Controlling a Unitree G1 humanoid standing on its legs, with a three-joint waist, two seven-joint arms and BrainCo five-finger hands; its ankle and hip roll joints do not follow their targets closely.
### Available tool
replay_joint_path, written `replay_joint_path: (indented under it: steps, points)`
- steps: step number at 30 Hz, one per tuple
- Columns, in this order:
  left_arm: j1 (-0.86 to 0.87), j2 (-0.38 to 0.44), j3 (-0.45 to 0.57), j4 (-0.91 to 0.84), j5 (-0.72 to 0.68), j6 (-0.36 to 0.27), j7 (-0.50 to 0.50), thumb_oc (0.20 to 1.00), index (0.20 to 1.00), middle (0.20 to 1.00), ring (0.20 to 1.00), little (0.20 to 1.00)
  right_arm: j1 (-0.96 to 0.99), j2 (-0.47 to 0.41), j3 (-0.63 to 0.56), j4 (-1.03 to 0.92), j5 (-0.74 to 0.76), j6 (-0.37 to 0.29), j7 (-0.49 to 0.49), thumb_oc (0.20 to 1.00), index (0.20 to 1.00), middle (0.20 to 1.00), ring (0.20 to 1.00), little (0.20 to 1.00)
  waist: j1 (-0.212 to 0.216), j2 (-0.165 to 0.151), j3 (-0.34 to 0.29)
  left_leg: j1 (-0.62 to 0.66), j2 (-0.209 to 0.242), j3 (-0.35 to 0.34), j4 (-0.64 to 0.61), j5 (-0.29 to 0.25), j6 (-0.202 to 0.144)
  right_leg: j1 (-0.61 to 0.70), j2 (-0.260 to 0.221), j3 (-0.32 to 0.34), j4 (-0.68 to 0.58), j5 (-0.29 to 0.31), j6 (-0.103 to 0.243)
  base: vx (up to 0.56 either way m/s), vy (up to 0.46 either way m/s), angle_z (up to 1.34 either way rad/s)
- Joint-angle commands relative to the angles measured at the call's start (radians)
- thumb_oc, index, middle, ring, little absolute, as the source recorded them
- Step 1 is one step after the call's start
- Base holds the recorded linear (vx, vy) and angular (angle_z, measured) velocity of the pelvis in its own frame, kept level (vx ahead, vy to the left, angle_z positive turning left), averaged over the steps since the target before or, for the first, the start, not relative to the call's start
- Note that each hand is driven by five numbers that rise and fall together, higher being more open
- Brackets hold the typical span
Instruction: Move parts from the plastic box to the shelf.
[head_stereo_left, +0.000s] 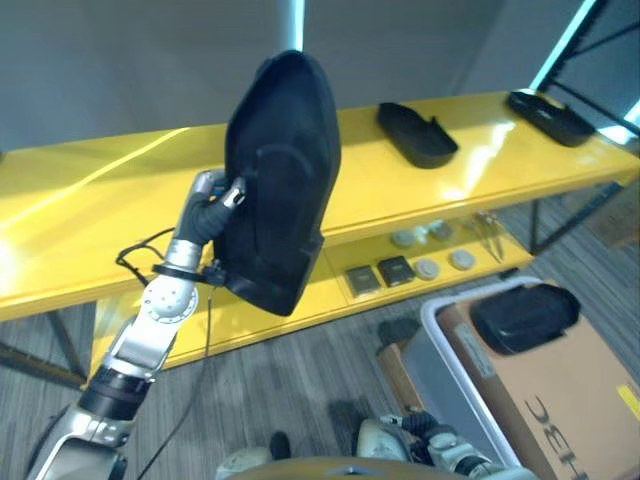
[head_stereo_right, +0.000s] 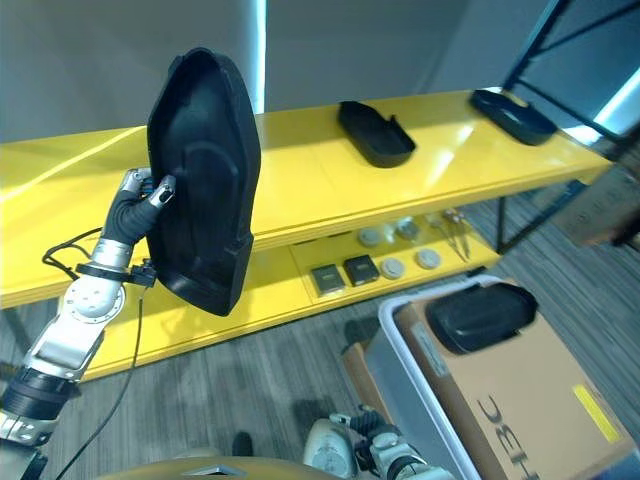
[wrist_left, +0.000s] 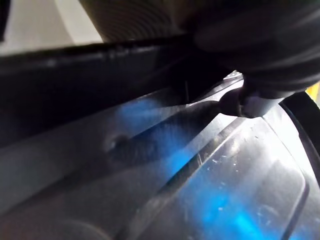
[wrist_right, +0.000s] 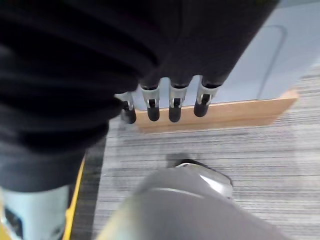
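Note:
My left hand (head_stereo_left: 212, 212) is shut on the edge of a large black shell-shaped part (head_stereo_left: 282, 175) and holds it upright in the air in front of the yellow shelf (head_stereo_left: 120, 190). In the left wrist view the part's glossy inner face (wrist_left: 200, 190) is very close, with a fingertip (wrist_left: 246, 102) pressed on it. Another black part (head_stereo_left: 525, 316) lies on cardboard in the grey plastic box (head_stereo_left: 445, 375) at lower right. My right hand (wrist_right: 174, 106) hangs low beside the box with straight fingers, holding nothing.
Two black parts (head_stereo_left: 416, 133) (head_stereo_left: 550, 116) lie on the shelf's top board toward the right. The lower board (head_stereo_left: 330, 290) carries small round discs (head_stereo_left: 427, 268) and dark square pieces (head_stereo_left: 394, 270). A brown carton (wrist_right: 220, 112) stands on the striped floor under the box.

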Motion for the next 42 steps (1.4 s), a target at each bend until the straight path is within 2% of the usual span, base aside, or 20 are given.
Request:
replay_joint_path:
  steps: [1, 2, 4, 6, 9, 12, 13, 14, 15, 16, 17, 18, 20, 22, 24, 25, 27, 33, 37, 42]
  points:
    - [-0.053, -0.031, 0.021, -0.035, -0.037, -0.061, 0.034, 0.200, 0.200, 0.200, 0.200, 0.200, 0.046, -0.010, 0.019, 0.019, 0.060, -0.023, -0.010, 1.000, 1.000, 1.000, 1.000, 1.000, -0.065, 0.016, -0.033, -0.033, 0.109, -0.167, -0.012, -0.020, -0.095, 0.107, 0.090, 0.120, -0.163, 0.067, -0.005, 0.18, -0.222, 1.38]
    - [-0.069, -0.032, 0.010, -0.021, -0.041, -0.057, 0.030, 0.200, 0.200, 0.200, 0.200, 0.200, 0.061, -0.008, 0.023, 0.022, 0.062, -0.026, -0.010, 1.000, 1.000, 1.000, 1.000, 1.000, -0.061, 0.009, -0.036, -0.036, 0.106, -0.201, -0.011, -0.018, -0.104, 0.119, 0.101, 0.135, -0.165, 0.068, -0.013, 0.08, -0.174, 1.61]
    - [-0.051, -0.043, 0.028, -0.018, -0.029, -0.053, 0.034, 0.200, 0.200, 0.200, 0.200, 0.200, 0.063, 0.001, 0.024, 0.037, 0.042, -0.019, -0.013, 1.000, 1.000, 1.000, 1.000, 1.000, -0.050, 0.009, -0.047, -0.039, 0.107, -0.227, -0.007, -0.023, -0.113, 0.155, 0.069, 0.064, -0.206, 0.081, -0.017, 0.12, -0.263, 1.20]
    - [-0.025, -0.055, 0.051, -0.011, -0.045, -0.046, 0.042, 0.200, 0.200, 0.200, 0.200, 0.200, 0.075, 0.002, 0.035, 0.035, 0.029, -0.021, -0.006, 1.000, 1.000, 1.000, 1.000, 1.000, -0.050, 0.015, -0.055, -0.060, 0.120, -0.240, 0.017, -0.018, -0.128, 0.180, 0.077, 0.046, -0.216, 0.076, -0.031, 0.12, -0.277, 0.83]
    - [-0.026, -0.077, 0.063, 0.008, -0.075, -0.036, 0.048, 0.200, 0.200, 0.200, 0.200, 0.200, 0.087, -0.018, 0.044, 0.038, 0.006, -0.020, 0.001, 1.000, 1.000, 1.000, 1.000, 1.000, -0.056, 0.010, -0.045, -0.092, 0.125, -0.210, 0.100, -0.033, -0.149, 0.231, 0.060, -0.022, -0.238, 0.072, -0.042, 0.09, -0.166, 0.69]
    - [-0.114, -0.089, 0.020, 0.064, -0.108, -0.022, 0.045, 0.200, 0.200, 0.200, 0.200, 0.200, 0.101, -0.060, 0.029, 0.058, -0.011, -0.008, -0.005, 1.000, 1.000, 1.000, 1.000, 1.000, -0.082, 0.021, -0.027, -0.126, 0.176, -0.133, 0.058, 0.037, -0.176, 0.267, 0.050, -0.090, -0.260, 0.056, -0.048, 0.00, -0.048, 0.68]
    - [-0.137, -0.088, 0.008, 0.087, -0.117, -0.021, 0.041, 0.200, 0.200, 0.200, 0.200, 0.200, 0.096, -0.070, 0.018, 0.074, -0.007, -0.001, -0.012, 1.000, 1.000, 1.000, 1.000, 1.000, -0.086, 0.026, -0.026, -0.137, 0.174, -0.142, 0.043, 0.051, -0.181, 0.274, 0.051, -0.088, -0.273, 0.061, -0.048, 0.11, -0.043, 1.20]
    - [-0.191, -0.095, -0.005, 0.126, -0.142, -0.016, 0.041, 0.200, 0.200, 0.200, 0.200, 0.200, 0.095, -0.077, -0.020, 0.089, 0.025, -0.001, -0.024, 1.000, 1.000, 1.000, 1.000, 1.000, -0.112, 0.032, -0.038, -0.134, 0.176, -0.122, 0.020, 0.049, -0.179, 0.286, 0.060, -0.079, -0.298, 0.065, -0.045, 0.09, -0.034, 0.92]
    - [-0.194, -0.095, -0.006, 0.129, -0.143, -0.018, 0.042, 0.200, 0.200, 0.200, 0.200, 0.200, 0.095, -0.077, -0.021, 0.088, 0.025, -0.001, -0.025, 1.000, 1.000, 1.000, 1.000, 1.000, -0.110, 0.032, -0.037, -0.131, 0.177, -0.120, 0.017, 0.049, -0.180, 0.286, 0.061, -0.077, -0.298, 0.065, -0.045, 0.19, 0.022, 0.20]
    - [-0.225, -0.110, -0.017, 0.160, -0.156, -0.008, 0.039, 0.200, 0.200, 0.200, 0.200, 0.200, 0.108, -0.073, -0.081, 0.091, 0.102, -0.009, -0.039, 1.000, 1.000, 1.000, 1.000, 1.000, -0.142, 0.049, -0.056, -0.108, 0.197, -0.056, -0.022, 0.059, -0.183, 0.286, 0.066, -0.066, -0.304, 0.056, -0.041, 0.12, 0.044, -0.30]
    - [-0.228, -0.111, -0.019, 0.163, -0.156, -0.010, 0.040, 0.200, 0.200, 0.200, 0.200, 0.200, 0.109, -0.074, -0.083, 0.090, 0.103, -0.009, -0.039, 1.000, 1.000, 1.000, 1.000, 1.000, -0.136, 0.050, -0.055, -0.105, 0.198, -0.051, -0.023, 0.058, -0.184, 0.286, 0.067, -0.061, -0.304, 0.057, -0.041, 0.22, 0.100, -0.37]
    - [-0.264, -0.119, -0.027, 0.204, -0.158, 0.005, 0.050, 0.200, 0.200, 0.200, 0.200, 0.200, 0.110, -0.061, -0.105, 0.087, 0.149, -0.015, -0.046, 1.000, 1.000, 1.000, 1.000, 1.000, -0.161, 0.061, -0.065, -0.089, 0.202, -0.019, -0.032, 0.049, -0.180, 0.279, 0.062, -0.048, -0.304, 0.052, -0.038, 0.13, 0.090, -0.56]
    - [-0.282, -0.125, -0.029, 0.232, -0.170, 0.006, 0.055, 0.200, 0.200, 0.200, 0.200, 0.200, 0.104, -0.055, -0.096, 0.082, 0.150, -0.015, -0.041, 1.000, 1.000, 1.000, 1.000, 1.000, -0.166, 0.063, -0.063, -0.082, 0.201, 0.003, -0.032, 0.040, -0.176, 0.271, 0.059, -0.030, -0.304, 0.056, -0.034, 0.08, 0.081, -0.84]
    - [-0.342, -0.150, -0.038, 0.310, -0.213, 0.012, 0.085, 0.200, 0.200, 0.200, 0.200, 0.200, 0.084, -0.042, -0.048, 0.068, 0.113, -0.012, -0.036, 1.000, 1.000, 1.000, 1.000, 1.000, -0.186, 0.065, -0.051, -0.092, 0.197, 0.059, -0.032, 0.033, -0.168, 0.237, 0.049, -0.001, -0.304, 0.079, -0.019, -0.06, 0.088, -0.91]
    - [-0.403, -0.136, -0.030, 0.407, -0.236, 0.025, 0.108, 0.200, 0.200, 0.200, 0.200, 0.200, 0.062, -0.032, -0.008, 0.044, 0.092, -0.012, -0.027, 1.000, 1.000, 1.000, 1.000, 1.000, -0.208, 0.072, -0.039, -0.115, 0.200, 0.114, -0.032, 0.034, -0.167, 0.172, 0.043, 0.029, -0.304, 0.103, -0.008, -0.10, 0.102, -0.96]
    - [-0.408, -0.135, -0.031, 0.413, -0.237, 0.022, 0.108, 0.200, 0.200, 0.200, 0.200, 0.200, 0.060, -0.032, -0.008, 0.044, 0.092, -0.011, -0.027, 1.000, 1.000, 1.000, 1.000, 1.000, -0.204, 0.072, -0.041, -0.118, 0.201, 0.119, -0.032, 0.033, -0.167, 0.166, 0.043, 0.033, -0.304, 0.105, -0.007, -0.06, 0.077, -0.92]
    - [-0.490, -0.131, -0.034, 0.547, -0.266, 0.047, 0.140, 0.200, 0.200, 0.200, 0.200, 0.200, 0.056, -0.022, -0.004, 0.034, 0.114, -0.018, -0.017, 1.000, 1.000, 1.000, 1.000, 1.000, -0.228, 0.079, -0.027, -0.130, 0.207, 0.151, -0.032, 0.041, -0.168, 0.131, 0.044, 0.051, -0.304, 0.118, -0.001, -0.03, 0.057, -0.64]
    - [-0.758, -0.140, -0.101, 0.850, -0.356, 0.087, 0.155, 0.200, 0.200, 0.200, 0.200, 0.200, -0.002, -0.038, 0.061, 0.070, 0.078, 0.007, -0.012, 1.000, 1.000, 1.000, 1.000, 1.000, -0.254, 0.087, 0.045, -0.179, 0.199, 0.168, -0.032, 0.059, -0.169, 0.059, 0.039, 0.069, -0.304, 0.148, 0.011, -0.07, 0.017, -0.22]
    - [-0.858, -0.138, -0.127, 0.970, -0.382, 0.111, 0.143, 0.200, 0.200, 0.200, 0.200, 0.200, -0.043, -0.048, 0.067, 0.091, 0.091, 0.015, -0.016, 1.000, 1.000, 1.000, 1.000, 1.000, -0.250, 0.098, 0.066, -0.206, 0.195, 0.166, -0.032, 0.069, -0.169, 0.029, 0.036, 0.074, -0.304, 0.158, 0.014, -0.04, 0.000, -0.06]
    - [-0.905, -0.131, -0.143, 1.051, -0.351, 0.136, 0.136, 0.200, 0.200, 0.200, 0.200, 0.200, -0.066, -0.045, 0.078, 0.088, 0.111, 0.012, -0.016, 1.000, 1.000, 1.000, 1.000, 1.000, -0.243, 0.101, 0.081, -0.209, 0.193, 0.163, -0.032, 0.073, -0.169, 0.028, 0.036, 0.075, -0.304, 0.159, 0.017, 0.00, -0.007, 0.00]
